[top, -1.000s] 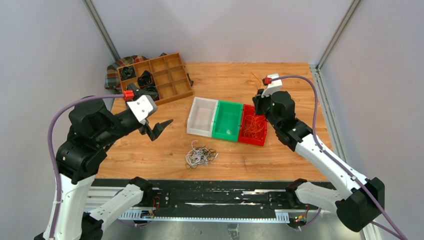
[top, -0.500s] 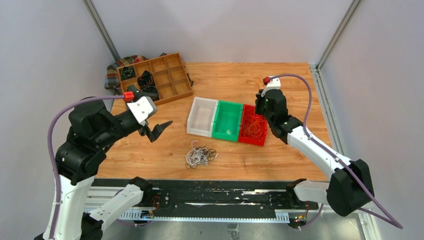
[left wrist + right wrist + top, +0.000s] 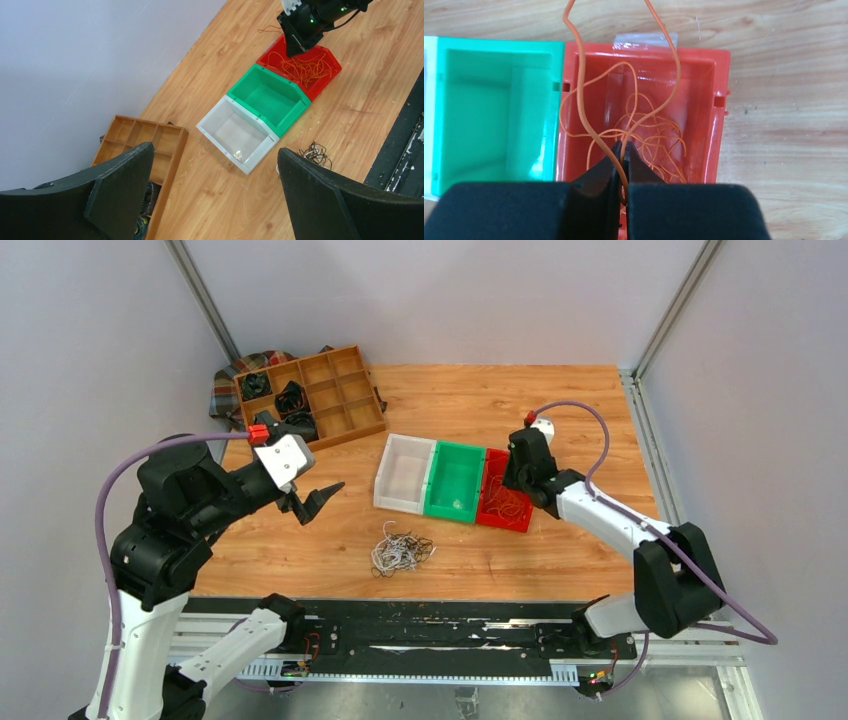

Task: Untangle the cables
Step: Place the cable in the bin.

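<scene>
A tangle of white and black cables [image 3: 400,550] lies on the wooden table near the front; it also shows in the left wrist view [image 3: 314,152]. Several orange cables [image 3: 508,496] lie in the red bin [image 3: 489,514]. My right gripper [image 3: 624,146] is shut on an orange cable [image 3: 579,90] and holds it over the red bin [image 3: 719,120]; a loop of the cable sticks out over the bin's far rim. My left gripper [image 3: 215,150] is open and empty, held high above the table left of the bins.
A white bin [image 3: 385,480], a green bin [image 3: 436,487] and the red bin stand side by side mid-table. A wooden compartment tray [image 3: 345,390] with black coiled rolls [image 3: 292,398] sits at the back left on a plaid cloth [image 3: 226,390].
My right gripper has come down and forward with the orange cable, from above the red bin's far side to low over the bin. The left arm has barely moved.
</scene>
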{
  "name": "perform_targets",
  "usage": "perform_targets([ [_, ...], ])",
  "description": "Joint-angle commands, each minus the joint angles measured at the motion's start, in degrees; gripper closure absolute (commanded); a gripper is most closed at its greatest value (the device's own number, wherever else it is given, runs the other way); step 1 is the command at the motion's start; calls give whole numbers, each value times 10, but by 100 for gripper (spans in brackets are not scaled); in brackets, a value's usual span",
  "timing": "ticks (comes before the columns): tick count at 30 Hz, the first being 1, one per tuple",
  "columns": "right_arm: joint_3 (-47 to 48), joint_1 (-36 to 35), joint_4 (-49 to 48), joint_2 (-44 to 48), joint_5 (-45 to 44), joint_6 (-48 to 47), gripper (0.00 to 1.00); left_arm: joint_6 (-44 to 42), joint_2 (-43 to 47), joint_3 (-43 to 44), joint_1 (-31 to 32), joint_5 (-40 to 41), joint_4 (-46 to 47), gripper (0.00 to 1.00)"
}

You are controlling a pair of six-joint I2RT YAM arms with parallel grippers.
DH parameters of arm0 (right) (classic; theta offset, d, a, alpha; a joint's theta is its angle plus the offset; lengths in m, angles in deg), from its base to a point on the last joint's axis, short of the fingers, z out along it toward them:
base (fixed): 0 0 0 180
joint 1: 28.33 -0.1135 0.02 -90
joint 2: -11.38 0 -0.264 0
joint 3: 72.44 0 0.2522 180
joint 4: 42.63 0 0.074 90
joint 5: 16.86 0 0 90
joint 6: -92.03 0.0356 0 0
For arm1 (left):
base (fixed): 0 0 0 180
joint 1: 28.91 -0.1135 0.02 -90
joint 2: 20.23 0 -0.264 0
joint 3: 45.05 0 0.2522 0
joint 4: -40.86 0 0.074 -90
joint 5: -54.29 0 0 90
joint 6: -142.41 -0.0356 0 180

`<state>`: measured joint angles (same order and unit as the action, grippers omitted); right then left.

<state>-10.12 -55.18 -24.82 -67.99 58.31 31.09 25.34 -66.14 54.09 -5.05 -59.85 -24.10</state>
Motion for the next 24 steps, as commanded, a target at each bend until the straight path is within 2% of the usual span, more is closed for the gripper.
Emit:
perform_targets([
  [1, -5, 8, 42, -24, 15, 51, 99, -7, 3, 3, 2, 1, 2, 2],
  [3, -4, 8, 48, -34, 21, 57, 98, -8, 3, 4, 2, 1, 2, 2],
  [5, -2, 9, 53, -41, 26, 60, 92, -10, 3, 5, 3, 1, 2, 2],
  [9, 5, 14, 53, -42, 50, 61, 69, -11, 1, 8, 3, 1, 2, 2],
  [14, 30, 14, 74, 5, 19, 31, 43, -11, 2, 10, 2, 0, 2, 2],
  [24, 93, 17, 126, 63, -20, -40, 38, -15, -2, 17, 2, -6, 2, 2],
])
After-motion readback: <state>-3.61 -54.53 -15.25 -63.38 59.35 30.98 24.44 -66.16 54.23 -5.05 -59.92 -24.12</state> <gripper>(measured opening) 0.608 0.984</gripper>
